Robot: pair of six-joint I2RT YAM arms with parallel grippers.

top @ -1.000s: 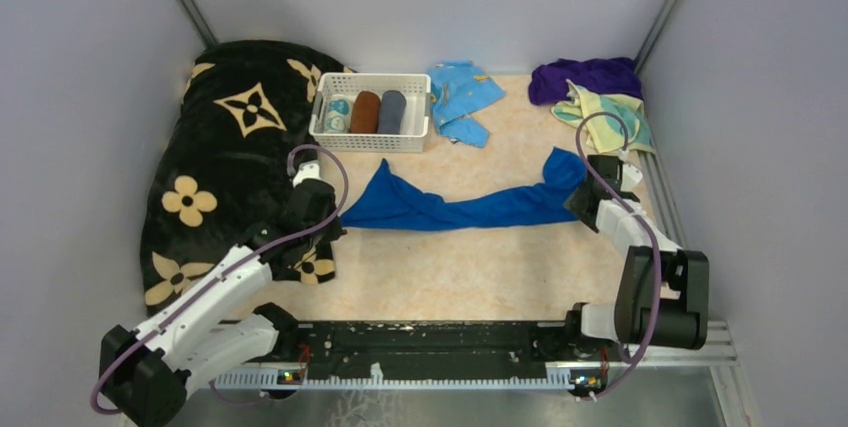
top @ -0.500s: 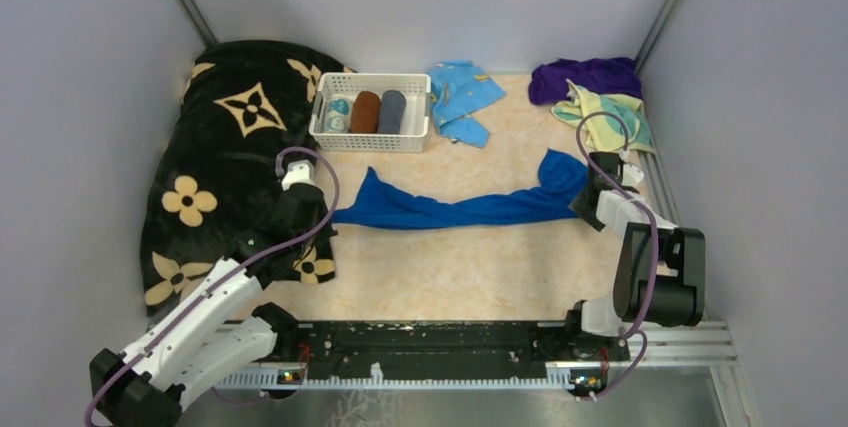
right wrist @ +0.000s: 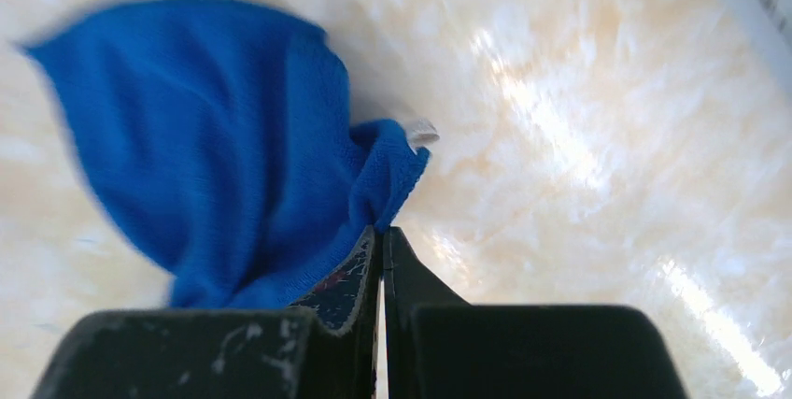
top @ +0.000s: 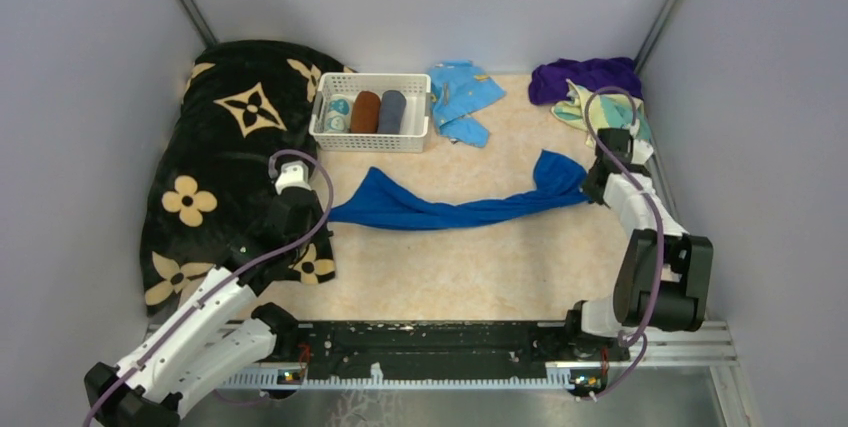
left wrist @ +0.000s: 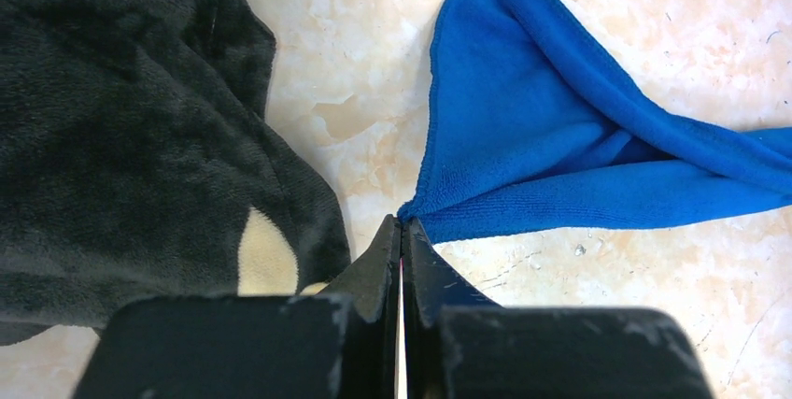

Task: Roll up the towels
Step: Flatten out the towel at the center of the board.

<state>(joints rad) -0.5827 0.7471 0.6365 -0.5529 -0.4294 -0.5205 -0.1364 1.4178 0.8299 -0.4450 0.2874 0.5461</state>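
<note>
Evidently the spreading step: royal blue cloth towel (top: 450,209) stretches as a bunched band across mid-surface, left jaws clamped on its left corner, right jaws clamped on its right end. Judged next: draw it flat and square before any rolling. Dark purple towel (top: 585,77) and pale yellow towel (top: 575,112) sit heaped far right, unrolled. Peach marbled surface (top: 480,267); plain grey walls (top: 80,97); white slotted basket (top: 370,139) holding rolled cloths.

Blue towel (top: 455,209) pulled out into a long twisted strip, centre; purple towel (top: 585,77) and yellow towel (top: 578,105) crumpled, touching, far right corner.
</note>
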